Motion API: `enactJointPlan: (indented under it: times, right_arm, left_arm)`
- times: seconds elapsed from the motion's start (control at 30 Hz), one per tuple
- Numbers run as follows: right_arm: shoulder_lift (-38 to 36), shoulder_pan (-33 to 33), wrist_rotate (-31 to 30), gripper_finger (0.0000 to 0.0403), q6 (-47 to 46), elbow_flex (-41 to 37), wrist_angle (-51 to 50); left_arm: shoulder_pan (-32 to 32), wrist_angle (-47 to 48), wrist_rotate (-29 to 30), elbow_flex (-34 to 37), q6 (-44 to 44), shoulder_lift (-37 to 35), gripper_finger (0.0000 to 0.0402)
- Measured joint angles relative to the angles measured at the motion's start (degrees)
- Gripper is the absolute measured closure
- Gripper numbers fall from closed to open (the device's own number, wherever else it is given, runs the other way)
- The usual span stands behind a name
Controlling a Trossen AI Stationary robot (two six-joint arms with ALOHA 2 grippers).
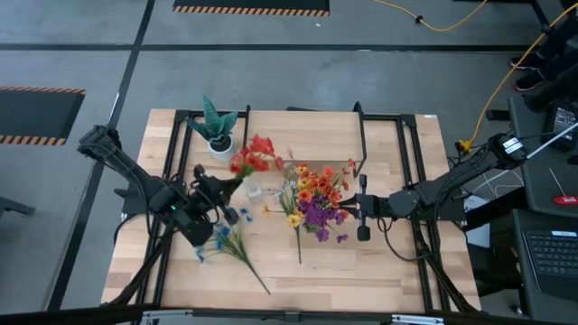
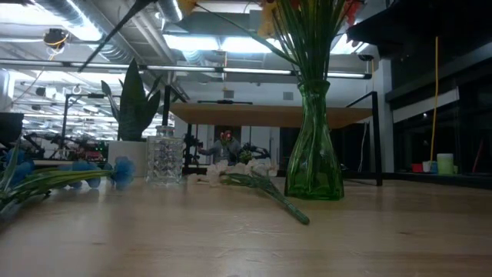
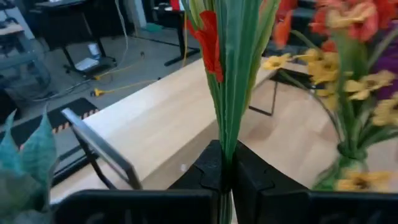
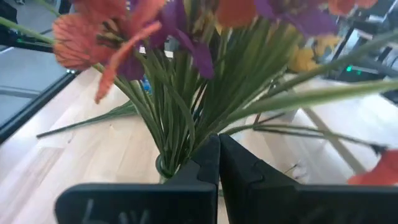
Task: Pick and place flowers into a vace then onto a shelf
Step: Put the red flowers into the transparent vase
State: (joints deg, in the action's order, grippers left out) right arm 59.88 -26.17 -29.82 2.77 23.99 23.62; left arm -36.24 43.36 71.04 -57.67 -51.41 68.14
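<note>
Left hand [image 3: 225, 180] clamps red flowers [image 1: 254, 155] mid-table; right hand [image 4: 218, 165], fingers together, beside the green vase [image 2: 314, 146].

Pale wooden tabletop [image 1: 379, 271]. Left gripper [image 1: 223, 187] beside red-bloomed stems [image 1: 253, 155]. Right gripper [image 1: 363, 206] near orange-and-purple bouquet [image 1: 314, 200]. Blue-bloomed stems [image 1: 237, 244] lie flat. Spiky green plant in white pot [image 1: 218, 132] behind.

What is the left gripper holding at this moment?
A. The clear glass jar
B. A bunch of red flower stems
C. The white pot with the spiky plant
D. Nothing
B: in the left wrist view the left gripper is shut on green stalks of the red flowers.
</note>
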Motion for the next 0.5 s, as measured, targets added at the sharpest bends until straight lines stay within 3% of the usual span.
enactJointPlan:
  times: [0.13, 0.23, 0.37, 0.5]
  right_arm:
    - [0.0, 0.0, 0.0, 0.0393, 3.75, 0.0, 2.06]
    - [0.0, 0.11, 0.02, 0.0393, 6.39, 0.0, 4.0]
    - [0.0, 0.11, 0.06, 0.0393, 5.21, 0.0, 5.56]
    - [0.0, 0.11, 0.09, 0.0393, 3.69, 0.0, 5.36]
  left_arm:
    - [1.52, -10.45, -3.26, 8.54, 3.96, -4.99, 0.0394]
    - [2.69, -24.78, -5.79, 14.27, 15.71, -8.8, 0.0394]
    - [5.16, -46.83, -15.61, 21.32, 35.28, -13.26, 0.0394]
    - [8.97, -66.46, -21.24, 29.26, 47.8, -15.88, 0.0394]
